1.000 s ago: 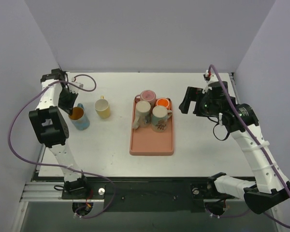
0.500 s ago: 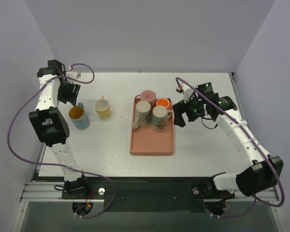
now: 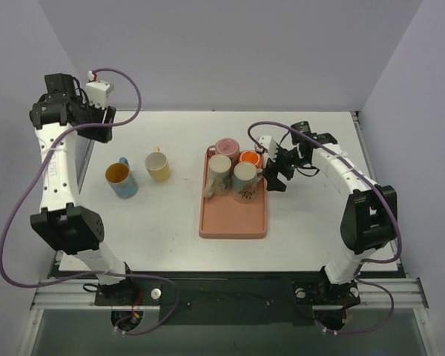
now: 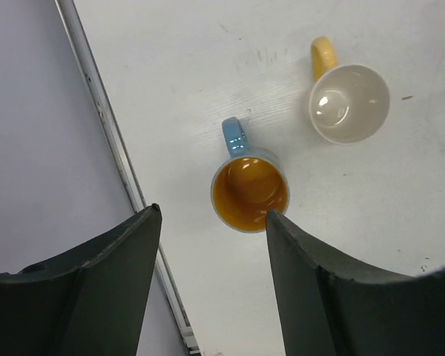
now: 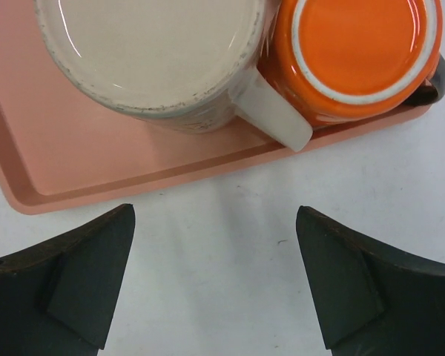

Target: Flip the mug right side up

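Since a second ago, the left gripper [image 4: 212,219] has risen high above the blue mug [image 4: 250,191], while the right gripper [image 5: 215,215] has swung in to the tray's [image 3: 232,222] right edge.

Both sets of jaws are released and hold nothing. The right ones hang just outside the tray, facing the orange mug [image 5: 356,52] and the cream mug [image 5: 148,52], both base-up and touching. One of these looks to be next.

Behind and left of them on the tray, the pink mug [image 3: 227,147] and white mug [image 3: 219,167] also appear inverted, so four are left.

Done: the blue mug and yellow mug [image 3: 158,166] stand upright and empty on the table [image 3: 170,230], well left of the tray.
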Tool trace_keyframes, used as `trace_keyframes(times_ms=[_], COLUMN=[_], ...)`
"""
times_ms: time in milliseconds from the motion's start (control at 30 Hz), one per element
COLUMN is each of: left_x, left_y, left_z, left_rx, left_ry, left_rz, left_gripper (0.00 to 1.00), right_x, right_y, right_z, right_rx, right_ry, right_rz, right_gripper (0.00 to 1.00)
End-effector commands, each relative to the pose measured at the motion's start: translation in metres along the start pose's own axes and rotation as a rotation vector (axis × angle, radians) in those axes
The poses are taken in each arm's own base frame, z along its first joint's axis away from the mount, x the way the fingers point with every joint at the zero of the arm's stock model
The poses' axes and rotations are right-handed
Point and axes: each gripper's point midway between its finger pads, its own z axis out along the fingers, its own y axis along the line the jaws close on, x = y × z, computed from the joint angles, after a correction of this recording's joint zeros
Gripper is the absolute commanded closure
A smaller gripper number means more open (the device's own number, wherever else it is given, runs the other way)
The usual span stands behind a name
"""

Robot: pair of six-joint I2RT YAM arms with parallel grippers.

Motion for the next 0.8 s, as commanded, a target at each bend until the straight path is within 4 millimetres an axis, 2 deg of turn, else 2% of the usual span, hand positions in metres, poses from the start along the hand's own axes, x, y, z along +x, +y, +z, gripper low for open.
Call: trace_keyframes(times_ms=[0, 167, 267, 400, 533, 633, 667, 767], left_x=[-0.024, -0.029, -0.034, -0.034, -0.031, -0.031, -0.031, -0.033], left_y=[-0.031, -0.054, -0.06, -0.062, -0.061, -0.061, -0.061, -0.063], left_z=[-0.032, -0.047, -0.052, -0.052, -0.047, -0.043, -0.042, -0.042], left_rx=[0.025, 0.054, 0.061, 0.062, 0.057, 0.059, 0.063, 0.069], left_ry=[-0.155, -0.236, -0.272, -0.28, -0.267, -0.264, -0.263, -0.27], left_rz=[0.083, 0.115, 0.12, 0.119, 0.123, 0.125, 0.125, 0.126], left_gripper=[0.31, 0.28, 0.27, 0.27, 0.28, 0.28, 0.28, 0.27], right_x=[-0.019, -0.019, -0.028, -0.024, -0.017, -0.016, -0.02, -0.016], right_y=[-0.009, -0.02, -0.021, -0.006, 0.009, 0.017, 0.02, 0.034], right_z=[0.003, 0.022, 0.029, 0.04, 0.047, 0.053, 0.051, 0.049], right_rx=[-0.04, -0.066, -0.08, -0.123, -0.155, -0.171, -0.174, -0.195], right_ry=[-0.069, -0.064, -0.075, -0.059, -0.054, -0.037, -0.049, -0.05], right_rz=[-0.197, -0.191, -0.195, -0.203, -0.208, -0.197, -0.19, -0.196], right_gripper=[0.16, 0.19, 0.24, 0.33, 0.35, 0.41, 0.44, 0.46])
